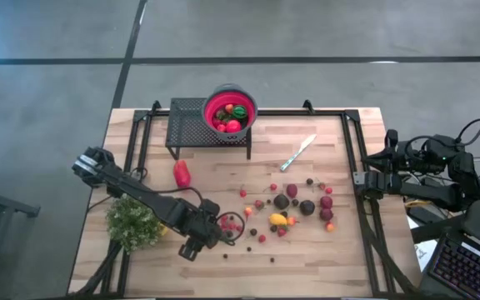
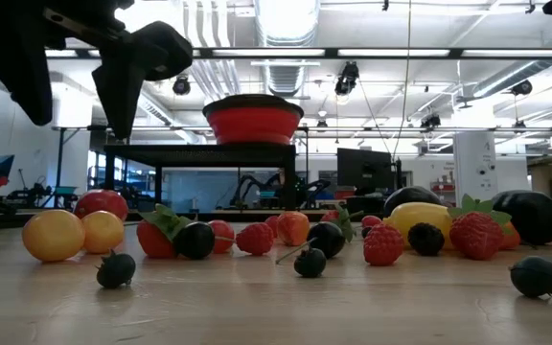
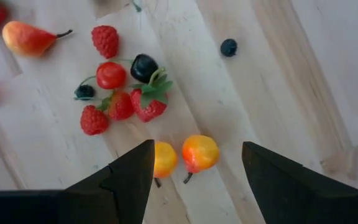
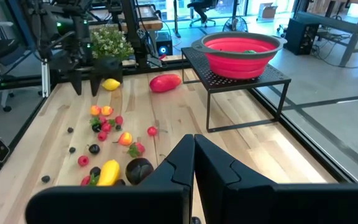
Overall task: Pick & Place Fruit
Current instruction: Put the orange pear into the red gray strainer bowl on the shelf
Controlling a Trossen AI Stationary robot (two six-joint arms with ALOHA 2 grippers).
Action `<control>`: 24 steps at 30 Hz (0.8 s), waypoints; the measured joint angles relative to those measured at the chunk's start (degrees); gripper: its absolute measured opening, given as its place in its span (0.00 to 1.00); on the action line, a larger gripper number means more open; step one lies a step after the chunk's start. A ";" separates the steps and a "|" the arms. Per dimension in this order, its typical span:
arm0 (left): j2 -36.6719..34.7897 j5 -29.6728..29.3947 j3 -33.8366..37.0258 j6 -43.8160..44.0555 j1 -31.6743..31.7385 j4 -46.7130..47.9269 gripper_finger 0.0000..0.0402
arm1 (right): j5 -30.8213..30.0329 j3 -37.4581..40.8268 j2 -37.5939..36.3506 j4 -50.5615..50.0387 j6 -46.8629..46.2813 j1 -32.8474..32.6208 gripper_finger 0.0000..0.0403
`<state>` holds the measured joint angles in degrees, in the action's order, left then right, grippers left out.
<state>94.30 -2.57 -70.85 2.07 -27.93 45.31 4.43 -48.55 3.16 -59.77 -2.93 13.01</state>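
Many small toy fruits lie scattered on the wooden table. A larger red piece lies nearer the rack. My left gripper hangs open above two yellow-orange fruits, with a finger on either side of them and touching neither. The low view shows this gap between the left gripper and the yellow fruits below it. Red berries and a dark one lie just beyond. My right gripper is shut and waits at the table's right edge.
A red bowl with several fruits inside sits on a black mesh rack at the far side. A silver knife lies right of the rack. A bushy green plant stands beside the left arm. Bare wood shows along the near edge.
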 joint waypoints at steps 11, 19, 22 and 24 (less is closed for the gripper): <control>-0.04 -0.57 2.02 -4.18 0.03 -4.96 0.62 | 0.00 0.00 0.00 -0.02 -0.01 0.00 0.02; -0.04 -0.55 5.33 -6.84 0.03 -9.91 0.62 | 0.01 0.02 0.00 -0.01 -0.02 -0.02 0.02; -0.04 -0.54 6.08 -7.54 0.05 -10.18 0.62 | 0.00 0.02 -0.02 -0.02 0.08 -0.02 0.02; -0.04 -0.20 6.67 -7.63 0.05 -10.42 0.62 | 0.01 0.00 0.00 -0.01 -0.02 0.00 0.02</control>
<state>94.26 -2.77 -64.17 -5.56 -27.88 34.89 4.44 -48.55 3.16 -59.78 -2.95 13.02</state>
